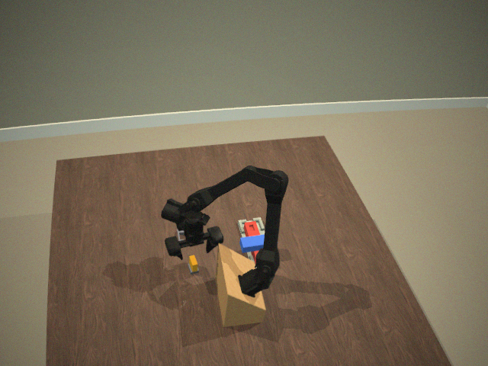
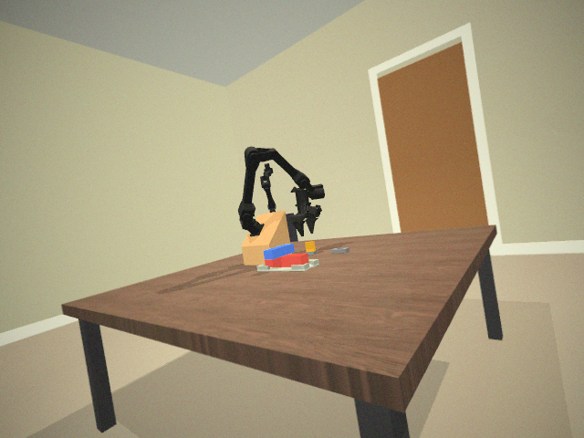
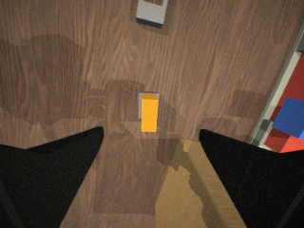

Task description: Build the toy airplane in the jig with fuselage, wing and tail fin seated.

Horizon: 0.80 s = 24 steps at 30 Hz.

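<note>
1. Fuselage: the red fuselage (image 1: pixel 251 228) (image 2: pixel 295 259) (image 3: pixel 295 85) lies lengthwise within the pale cradle (image 1: pixel 240 226) (image 2: pixel 300 266) (image 3: pixel 281 88) and appears level. A dark socket shows open in its top, toward one end.
2. Wing: the blue wing (image 1: pixel 252 242) (image 2: pixel 278 251) (image 3: pixel 292 118) lies crosswise on top of the fuselage. Its tab is hidden; full seating cannot be confirmed.
3. Tail fin: the yellow-orange tail fin (image 1: pixel 193 263) (image 2: pixel 309 245) (image 3: pixel 149 115) stands upright at a small grey base (image 1: pixel 194 271) (image 2: pixel 311 253) (image 3: pixel 140 106), apart from the cradle and out of the fuselage socket.
4. Claw: the gripper (image 1: pixel 194 254) (image 2: pixel 307 233) (image 3: pixel 152 132) is spread wide and holds nothing. It points down, raised above the table, with the fin framed centrally ahead of its fingertips in the wrist view.
5. Grey holder: a grey holder with an opening (image 1: pixel 178 236) (image 2: pixel 340 250) (image 3: pixel 151 18) lies near the fin, on the table.
6. Support: the black arm (image 1: pixel 274 220) (image 2: pixel 248 183) rises from a tan wedge-shaped block (image 1: pixel 240 307) (image 2: pixel 255 255) (image 3: pixel 176 199), which stands beside the cradle.
7. Surroundings: all parts are on a brown wooden table (image 1: pixel 118 197) (image 2: pixel 283 320) (image 3: pixel 109 66). A brown door (image 2: pixel 429 141) is visible beyond.
</note>
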Motion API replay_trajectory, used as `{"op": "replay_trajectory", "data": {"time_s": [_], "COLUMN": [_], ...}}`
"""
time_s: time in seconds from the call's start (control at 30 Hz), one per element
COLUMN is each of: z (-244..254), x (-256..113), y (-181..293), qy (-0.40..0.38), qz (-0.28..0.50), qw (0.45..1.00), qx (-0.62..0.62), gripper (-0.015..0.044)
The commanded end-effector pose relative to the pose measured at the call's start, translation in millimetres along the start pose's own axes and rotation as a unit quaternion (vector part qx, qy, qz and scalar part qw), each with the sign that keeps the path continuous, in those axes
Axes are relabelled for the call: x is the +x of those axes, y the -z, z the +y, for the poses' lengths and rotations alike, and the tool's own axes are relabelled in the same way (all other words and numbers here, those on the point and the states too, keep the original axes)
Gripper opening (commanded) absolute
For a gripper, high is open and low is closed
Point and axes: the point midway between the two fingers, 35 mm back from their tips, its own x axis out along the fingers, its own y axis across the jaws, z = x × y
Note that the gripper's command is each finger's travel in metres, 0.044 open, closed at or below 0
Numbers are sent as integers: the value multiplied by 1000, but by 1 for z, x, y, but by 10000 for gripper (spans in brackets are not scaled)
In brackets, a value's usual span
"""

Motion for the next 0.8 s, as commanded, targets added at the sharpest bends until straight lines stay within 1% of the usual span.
{"op": "replay_trajectory", "data": {"time_s": [0.0, 0.13, 0.77], "z": [2, 2, 2], "x": [3, 17, 44], "y": [-2, -2, -4], "qy": [-3, -3, -3], "qz": [-9, -9, -9], "qw": [1000, 1000, 1000], "qx": [-1, -1, -1], "gripper": [440, 440, 440]}}
